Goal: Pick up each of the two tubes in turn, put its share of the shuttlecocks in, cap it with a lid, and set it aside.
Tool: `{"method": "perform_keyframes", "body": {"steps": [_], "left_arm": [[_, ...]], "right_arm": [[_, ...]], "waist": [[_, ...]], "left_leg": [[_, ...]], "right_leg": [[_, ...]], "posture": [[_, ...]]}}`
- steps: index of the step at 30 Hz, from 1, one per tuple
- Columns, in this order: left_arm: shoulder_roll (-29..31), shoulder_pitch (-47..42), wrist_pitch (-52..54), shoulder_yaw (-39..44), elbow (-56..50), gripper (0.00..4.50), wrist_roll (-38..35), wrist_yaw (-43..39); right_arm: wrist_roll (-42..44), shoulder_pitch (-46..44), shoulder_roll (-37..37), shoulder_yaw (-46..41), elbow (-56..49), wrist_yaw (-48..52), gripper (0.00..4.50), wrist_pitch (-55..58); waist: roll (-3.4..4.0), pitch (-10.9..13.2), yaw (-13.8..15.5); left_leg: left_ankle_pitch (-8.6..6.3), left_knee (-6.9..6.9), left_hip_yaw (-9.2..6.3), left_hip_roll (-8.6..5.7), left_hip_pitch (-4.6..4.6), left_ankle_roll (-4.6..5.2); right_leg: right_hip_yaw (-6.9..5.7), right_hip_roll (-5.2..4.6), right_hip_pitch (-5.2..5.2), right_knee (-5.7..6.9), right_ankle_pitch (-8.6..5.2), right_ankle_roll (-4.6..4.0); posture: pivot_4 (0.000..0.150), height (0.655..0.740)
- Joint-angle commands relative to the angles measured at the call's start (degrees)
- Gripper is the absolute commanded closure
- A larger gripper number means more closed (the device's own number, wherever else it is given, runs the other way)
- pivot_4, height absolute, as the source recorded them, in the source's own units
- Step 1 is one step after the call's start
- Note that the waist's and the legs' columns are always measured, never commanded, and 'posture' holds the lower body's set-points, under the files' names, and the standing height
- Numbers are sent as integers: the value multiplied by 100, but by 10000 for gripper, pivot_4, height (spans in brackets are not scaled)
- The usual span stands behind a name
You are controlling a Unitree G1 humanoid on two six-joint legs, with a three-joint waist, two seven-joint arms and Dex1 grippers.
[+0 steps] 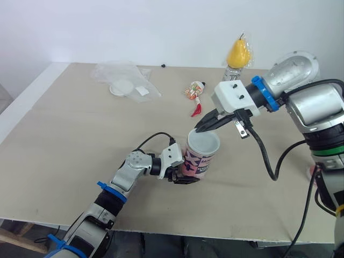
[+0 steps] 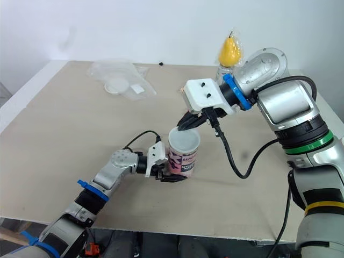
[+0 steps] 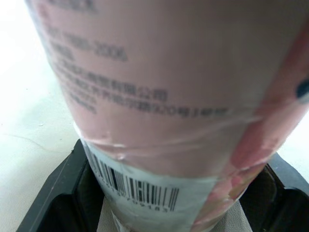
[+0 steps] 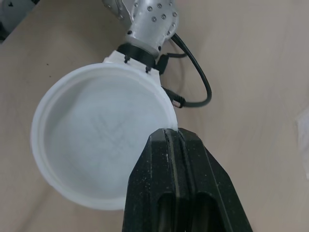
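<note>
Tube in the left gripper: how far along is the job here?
Looks done: a lid caps the tube. In hand: left gripper clamps the tube, right gripper pinches the lid's rim. Left: release, set it aside; a spare lid waits in the bag.

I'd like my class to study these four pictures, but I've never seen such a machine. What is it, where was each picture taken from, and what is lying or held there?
It is a humanoid robot with two arms, each ending in two black fingers. Two pictures come from cameras in its head, looking down over a table. The other two come from a camera on each wrist. The left fingers hold a pink tube upright. The right fingers are shut on the rim of a white lid sitting on the tube. Farther back lie a clear bag, a small red-and-white item and a yellow pear-shaped thing.
</note>
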Motion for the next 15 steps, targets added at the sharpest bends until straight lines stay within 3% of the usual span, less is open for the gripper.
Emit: {"method": "perform_keyframes", "body": {"steps": [1,15], "left_arm": [[46,76,174,-96,223,12336,206,107],[68,106,203,-98,193,12336,195,87]], "right_arm": [[25,-123,-9,-86,-190,218,44314,-63],[-9,-73,-122,20,-187,218,44314,-228]], "waist": [[0,0,0],[0,0,0]], "left_leg": [[0,0,0,0,0,0],[0,0,-1,0,0,0]], "right_leg": [[0,0,0,0,0,0],[-1,0,0,0,0,0]], "posture": [[1500,7400],[1500,7400]]}}
